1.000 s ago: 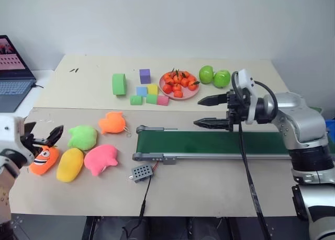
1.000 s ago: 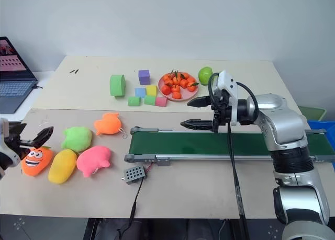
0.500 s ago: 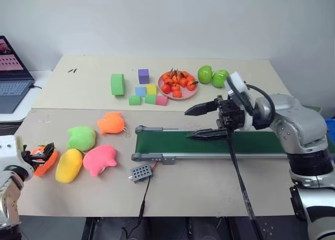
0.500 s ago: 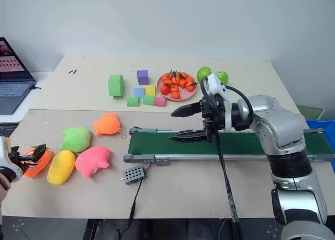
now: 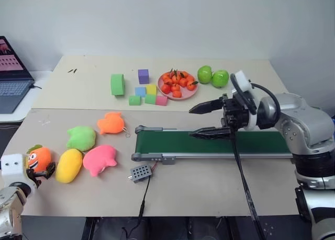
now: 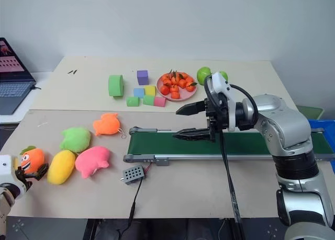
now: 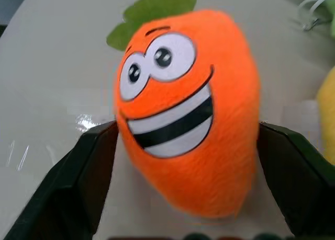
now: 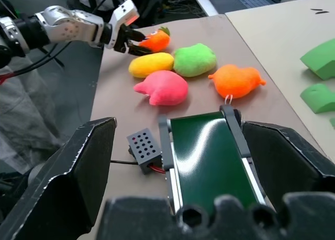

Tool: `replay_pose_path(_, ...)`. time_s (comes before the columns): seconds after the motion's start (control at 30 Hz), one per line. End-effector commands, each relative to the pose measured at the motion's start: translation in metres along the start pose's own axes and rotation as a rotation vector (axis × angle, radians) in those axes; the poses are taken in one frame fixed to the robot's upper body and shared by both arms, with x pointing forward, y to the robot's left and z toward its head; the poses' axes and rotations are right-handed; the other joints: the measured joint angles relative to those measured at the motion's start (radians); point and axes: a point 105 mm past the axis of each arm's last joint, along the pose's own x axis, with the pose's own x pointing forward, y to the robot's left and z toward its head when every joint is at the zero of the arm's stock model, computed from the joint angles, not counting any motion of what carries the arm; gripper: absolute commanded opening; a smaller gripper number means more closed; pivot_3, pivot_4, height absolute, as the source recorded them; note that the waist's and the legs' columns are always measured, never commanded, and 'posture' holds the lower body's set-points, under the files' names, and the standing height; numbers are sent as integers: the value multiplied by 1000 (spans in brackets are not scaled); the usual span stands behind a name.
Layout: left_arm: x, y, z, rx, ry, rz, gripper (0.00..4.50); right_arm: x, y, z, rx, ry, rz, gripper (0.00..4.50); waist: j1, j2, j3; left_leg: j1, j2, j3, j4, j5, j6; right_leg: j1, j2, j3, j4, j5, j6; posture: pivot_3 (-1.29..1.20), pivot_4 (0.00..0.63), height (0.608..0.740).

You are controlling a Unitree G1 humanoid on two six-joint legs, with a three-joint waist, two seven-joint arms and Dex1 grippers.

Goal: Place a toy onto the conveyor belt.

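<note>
Jaws: your left gripper (image 7: 183,198) brackets the toy (image 7: 188,109), closure unclear; your right gripper (image 5: 201,121) gapes over the conveyor belt (image 5: 172,143). Pink plate (image 5: 163,90), belt's 12 o'clock, holds small oranges (image 5: 177,83).

Cluttered beige table (image 5: 220,193) with plush toys, foam blocks, fruit and a laptop.
Near the left edge: yellow oval plush (image 5: 69,165), pink plush (image 5: 100,159) touching it, lime-green plush (image 5: 81,137) just behind, pale orange faceless plush (image 5: 111,123) with a key ring further back. Small grey perforated box (image 5: 141,172) with a red-black cable at the front. At the back: green foam half-cylinder (image 5: 118,84), purple foam cube (image 5: 143,76), cluster of blue, yellow, green and pink foam blocks (image 5: 148,95), pink plate (image 5: 177,93) heaped with small orange-red fruits, two green apples (image 5: 212,76) beside it. Open laptop (image 5: 13,78) at far left on a separate white surface.
</note>
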Motion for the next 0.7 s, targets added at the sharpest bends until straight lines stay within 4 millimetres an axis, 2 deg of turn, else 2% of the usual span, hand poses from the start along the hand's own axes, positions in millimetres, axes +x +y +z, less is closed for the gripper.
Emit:
replay_pose_path(0.03, 0, 6, 13, 38, -40, 13, 2667, -5, -2, 10, -67, -10, -28, 4500, 0, 0, 0, 0, 0, 0, 0, 0, 0, 0, 0, 0, 0, 0, 0, 0, 150, 738)
replay_pose_path(0.2, 2, 3, 25, 38, -90, 12, 1027, -5, -2, 9, -72, -6, -35, 4500, 0, 0, 0, 0, 0, 0, 0, 0, 0, 0, 0, 0, 0, 0, 0, 0, 150, 738)
replay_pose_path(0.27, 2, 4, 41, 44, -158, 26, 1027, -5, -2, 9, -72, -7, -38, 4500, 1, 0, 0, 0, 0, 0, 0, 0, 0, 0, 0, 0, 0, 0, 0, 0, 150, 738)
replay_pose_path(0.37, -4, 10, 74, 81, -296, 76, 1027, -6, -3, 9, -73, -8, -39, 4500, 1, 0, 0, 0, 0, 0, 0, 0, 0, 0, 0, 0, 0, 0, 0, 0, 150, 738)
replay_pose_path(0.47, -9, 4, 111, 141, -429, 81, 1027, -5, -4, 9, -75, -6, -39, 4500, 1, 0, 0, 0, 0, 0, 0, 0, 0, 0, 0, 0, 0, 0, 0, 0, 150, 738)
replay_pose_path(0.53, -14, -12, 140, 186, -521, 28, 1027, -5, -4, 9, -78, -6, -41, 4500, 1, 0, 0, 0, 0, 0, 0, 0, 0, 0, 0, 0, 0, 0, 0, 0, 150, 738)
replay_pose_path(0.6, -17, -42, 164, 265, -591, -78, 1027, -5, -5, 9, -81, -5, -44, 4500, 4, 0, 0, -1, 0, 0, 0, 0, 0, 0, 0, 0, 0, 0, 0, 0, 150, 738)
replay_pose_path(0.7, -24, -101, 188, 365, -656, -313, 1027, -6, -5, 11, -85, -6, -50, 4500, 7, 0, 0, -1, 0, 0, 0, 0, 0, 0, -1, 0, 0, 0, 0, 0, 150, 738)
